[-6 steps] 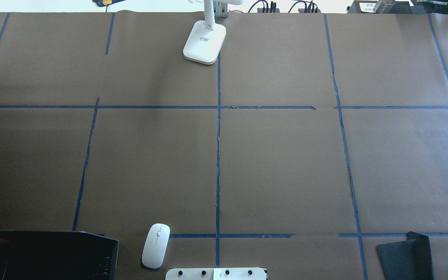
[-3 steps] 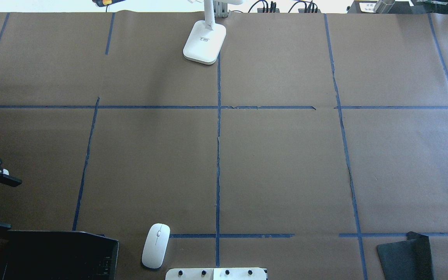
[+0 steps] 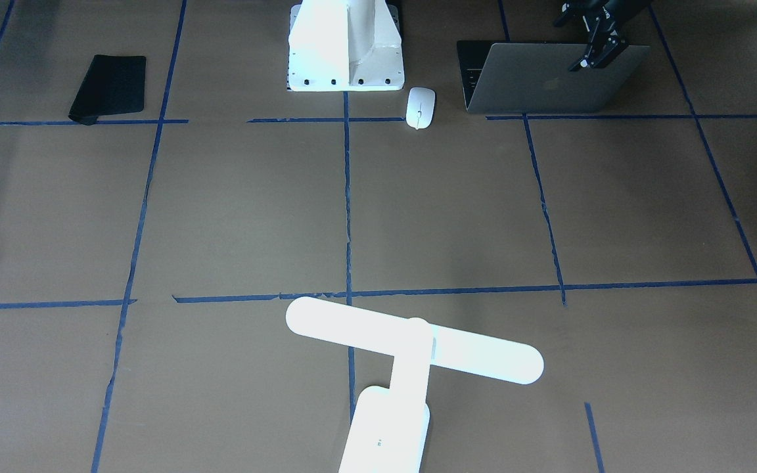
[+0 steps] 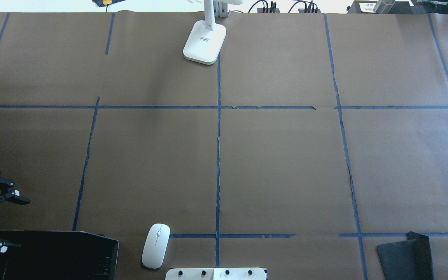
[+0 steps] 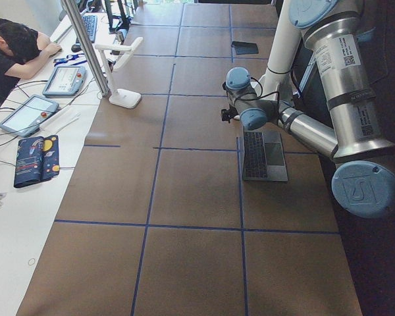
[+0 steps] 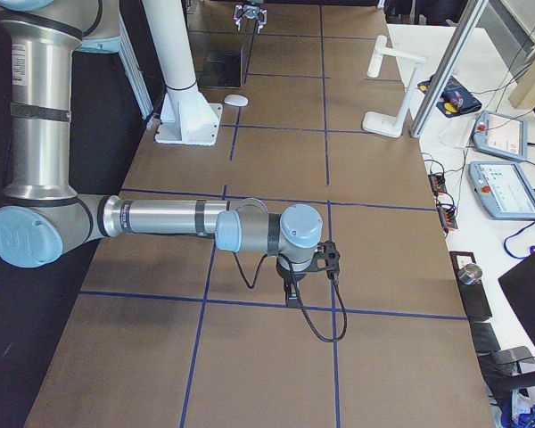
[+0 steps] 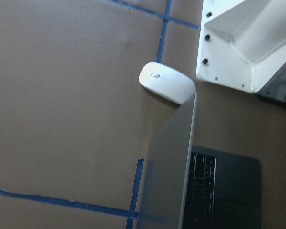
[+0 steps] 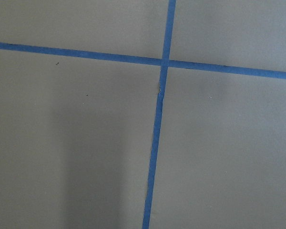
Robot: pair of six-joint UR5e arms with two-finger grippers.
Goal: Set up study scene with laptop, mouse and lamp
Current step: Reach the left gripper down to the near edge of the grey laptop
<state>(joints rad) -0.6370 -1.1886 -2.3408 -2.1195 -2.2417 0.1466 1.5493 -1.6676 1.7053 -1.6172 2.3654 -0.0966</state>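
Paper (image 4: 278, 167), brown with blue tape lines (image 4: 218, 175), covers the counter (image 4: 403, 155); left claw (image 4: 20, 223) spread apart near the space-grey metal laptop (image 3: 549, 85); right claw (image 6: 292, 294): spread apart.

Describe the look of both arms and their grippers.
The left arm and right arm are silver tubes with light-blue joint caps. The left gripper is black with small white marks by its jaws; the right gripper is black, with a black cable looping from it.
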